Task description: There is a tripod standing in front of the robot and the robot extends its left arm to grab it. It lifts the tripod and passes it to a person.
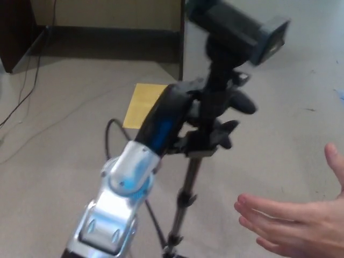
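Observation:
The black tripod (pixel 188 183) with a phone clamp (pixel 239 26) on top hangs in the air, tilted toward the upper right. My left hand (pixel 191 121) is shut on its stem just under the head, with the silver forearm rising from the bottom left. A person's open hand (pixel 293 228) waits palm-up at the lower right, a short way from the tripod's pole. The tripod's feet run out of the bottom of the picture.
A yellow sheet (pixel 141 105) lies on the grey carpet behind my arm. A partition wall edge (pixel 181 40) stands at the back, with cables (pixel 27 91) trailing along the floor at the left. A black round floor outlet is hidden behind the clamp.

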### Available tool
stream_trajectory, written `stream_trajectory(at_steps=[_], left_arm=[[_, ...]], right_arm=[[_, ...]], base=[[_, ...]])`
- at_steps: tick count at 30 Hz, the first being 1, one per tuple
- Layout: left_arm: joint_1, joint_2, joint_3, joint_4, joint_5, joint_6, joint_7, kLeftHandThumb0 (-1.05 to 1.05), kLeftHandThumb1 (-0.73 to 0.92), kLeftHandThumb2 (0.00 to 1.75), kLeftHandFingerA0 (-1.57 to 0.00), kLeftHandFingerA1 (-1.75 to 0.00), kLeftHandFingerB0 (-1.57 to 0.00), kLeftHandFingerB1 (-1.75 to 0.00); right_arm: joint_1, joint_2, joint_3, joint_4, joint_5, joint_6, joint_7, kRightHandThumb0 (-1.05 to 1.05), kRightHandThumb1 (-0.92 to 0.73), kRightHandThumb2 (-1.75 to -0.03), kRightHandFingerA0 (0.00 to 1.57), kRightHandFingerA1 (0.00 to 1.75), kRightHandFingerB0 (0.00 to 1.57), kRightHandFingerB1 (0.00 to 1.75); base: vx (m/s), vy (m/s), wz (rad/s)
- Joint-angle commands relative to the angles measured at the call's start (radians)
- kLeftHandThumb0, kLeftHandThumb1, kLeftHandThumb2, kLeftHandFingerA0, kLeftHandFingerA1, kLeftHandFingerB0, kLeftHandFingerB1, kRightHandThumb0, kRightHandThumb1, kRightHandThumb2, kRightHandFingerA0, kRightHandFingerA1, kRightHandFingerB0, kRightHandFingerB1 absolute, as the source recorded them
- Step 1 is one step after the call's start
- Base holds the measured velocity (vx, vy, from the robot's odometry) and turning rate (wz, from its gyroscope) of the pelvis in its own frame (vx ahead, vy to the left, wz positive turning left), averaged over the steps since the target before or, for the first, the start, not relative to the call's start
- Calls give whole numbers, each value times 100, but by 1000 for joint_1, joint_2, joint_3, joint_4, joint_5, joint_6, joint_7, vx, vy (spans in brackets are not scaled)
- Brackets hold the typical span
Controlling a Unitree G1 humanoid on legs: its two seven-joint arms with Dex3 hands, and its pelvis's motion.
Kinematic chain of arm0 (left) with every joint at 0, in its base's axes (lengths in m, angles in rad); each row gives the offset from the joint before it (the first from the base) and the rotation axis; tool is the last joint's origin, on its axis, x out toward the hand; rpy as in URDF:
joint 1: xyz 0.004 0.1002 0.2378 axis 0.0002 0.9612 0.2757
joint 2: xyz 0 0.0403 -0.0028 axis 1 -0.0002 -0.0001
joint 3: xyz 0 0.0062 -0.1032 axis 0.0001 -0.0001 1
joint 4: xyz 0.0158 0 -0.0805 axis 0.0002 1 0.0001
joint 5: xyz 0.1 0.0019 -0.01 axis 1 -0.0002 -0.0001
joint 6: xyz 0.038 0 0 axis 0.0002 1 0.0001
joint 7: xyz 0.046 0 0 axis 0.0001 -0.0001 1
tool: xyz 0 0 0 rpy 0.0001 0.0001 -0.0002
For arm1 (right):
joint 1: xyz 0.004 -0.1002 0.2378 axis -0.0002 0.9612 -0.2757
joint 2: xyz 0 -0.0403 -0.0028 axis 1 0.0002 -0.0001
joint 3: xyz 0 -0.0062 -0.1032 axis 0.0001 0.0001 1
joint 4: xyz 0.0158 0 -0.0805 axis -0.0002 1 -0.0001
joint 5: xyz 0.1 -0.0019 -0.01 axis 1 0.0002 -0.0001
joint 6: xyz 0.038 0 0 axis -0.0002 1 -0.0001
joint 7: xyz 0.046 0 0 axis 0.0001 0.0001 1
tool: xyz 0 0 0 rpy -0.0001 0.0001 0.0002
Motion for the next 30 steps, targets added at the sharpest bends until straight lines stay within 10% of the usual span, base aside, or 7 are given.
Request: stream_trajectory(at_steps=[1,15,30], left_arm=[[-140,-32,-37,6,41,11,5,-13,70,76,-111,-103,-88,-94],[-216,-244,-226,44,40,70,41,-5,73,68,-112,-103,-88,-90],[-64,-183,-477,-282,75,74,21,-17,76,69,-110,-112,-86,-94]], right_arm=[[-19,-13,-8,4,-1,19,4,-39,-70,-61,66,42,44,35],[-33,-22,-3,15,-6,1,9,-40,-72,-61,65,41,46,35],[-83,-18,61,36,-91,5,-93,-44,-70,-62,74,43,59,40]], base=[[0,0,0],[0,0,0],[0,0,0]])
